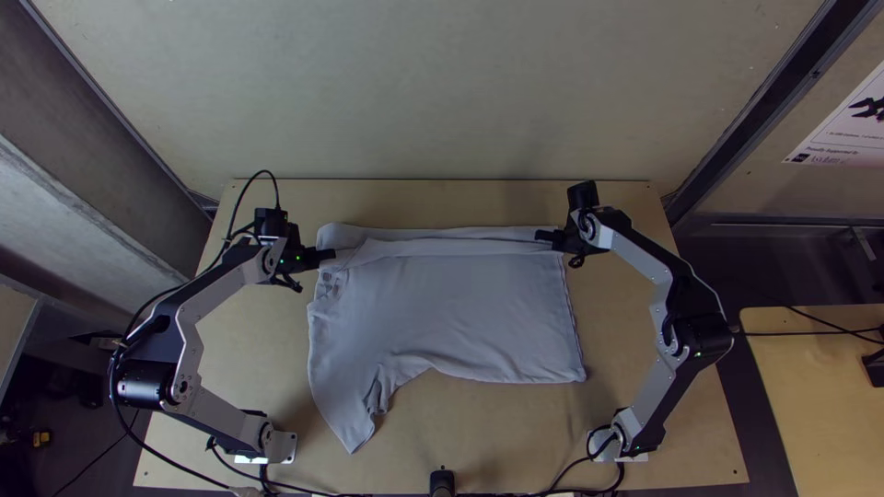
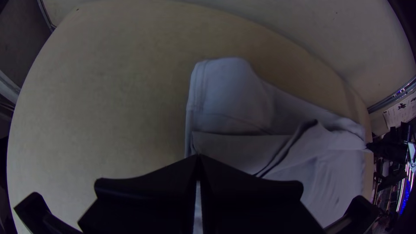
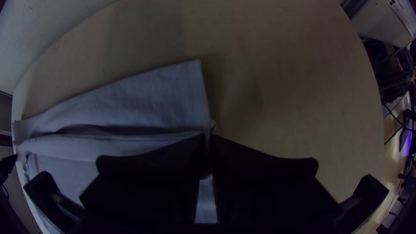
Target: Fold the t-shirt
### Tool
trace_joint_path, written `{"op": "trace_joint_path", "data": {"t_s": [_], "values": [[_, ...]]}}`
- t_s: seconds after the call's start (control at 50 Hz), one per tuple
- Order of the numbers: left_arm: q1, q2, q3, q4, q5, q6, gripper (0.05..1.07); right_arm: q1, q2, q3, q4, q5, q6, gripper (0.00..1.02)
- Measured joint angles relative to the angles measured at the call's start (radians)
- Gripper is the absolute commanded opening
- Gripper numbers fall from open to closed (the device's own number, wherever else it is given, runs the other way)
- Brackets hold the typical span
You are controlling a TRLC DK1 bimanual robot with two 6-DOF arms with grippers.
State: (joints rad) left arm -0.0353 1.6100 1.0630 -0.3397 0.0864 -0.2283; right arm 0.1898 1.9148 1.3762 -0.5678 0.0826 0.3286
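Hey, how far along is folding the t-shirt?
Early, I'd judge. The t-shirt has a band apparently folded along its far side. In hand: the left gripper and right gripper pinch cloth near the band's ends. Remaining: one sleeve juts out nearward; the body lies wide.

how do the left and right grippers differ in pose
The left gripper points right at the t-shirt's left side; the right gripper points left at its right side. The left gripper sits slightly nearer the table's near edge than the right gripper. Both pinch cloth.
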Motion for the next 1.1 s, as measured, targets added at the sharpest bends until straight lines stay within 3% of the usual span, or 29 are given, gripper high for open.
{"op": "trace_joint_path", "data": {"t_s": [0.12, 0.22, 0.3, 0.42, 0.44, 0.76, 1.1], "values": [[0.0, 0.006, -0.023, 0.024, 0.0, 0.0, 0.08, 0.0, -0.048, -0.05, 0.0, 0.018, 0.0, 0.6], [0.0, 0.01, -0.029, 0.03, 0.0, 0.0, 0.11, -0.005, -0.109, -0.089, 0.001, 0.023, 0.0, 0.85], [0.006, 0.019, -0.029, 0.044, 0.0, 0.0, 0.43, -0.008, -0.161, -0.117, -0.001, 0.023, 0.0, 0.96], [0.02, 0.026, -0.029, 0.039, 0.0, 0.0, 0.99, -0.01, -0.237, -0.135, -0.019, 0.023, 0.0, 0.98], [0.023, 0.026, -0.029, 0.032, 0.0, 0.0, 1.03, -0.011, -0.249, -0.14, -0.021, 0.023, 0.0, 0.98], [0.035, -0.077, -0.026, -0.108, 0.001, 0.043, 1.03, -0.032, -0.453, -0.166, -0.056, 0.023, 0.0, 0.98], [0.049, -0.274, 0.071, -0.431, 0.012, 0.102, 1.03, -0.042, -0.605, -0.166, -0.198, 0.025, 0.001, 0.98]]}}
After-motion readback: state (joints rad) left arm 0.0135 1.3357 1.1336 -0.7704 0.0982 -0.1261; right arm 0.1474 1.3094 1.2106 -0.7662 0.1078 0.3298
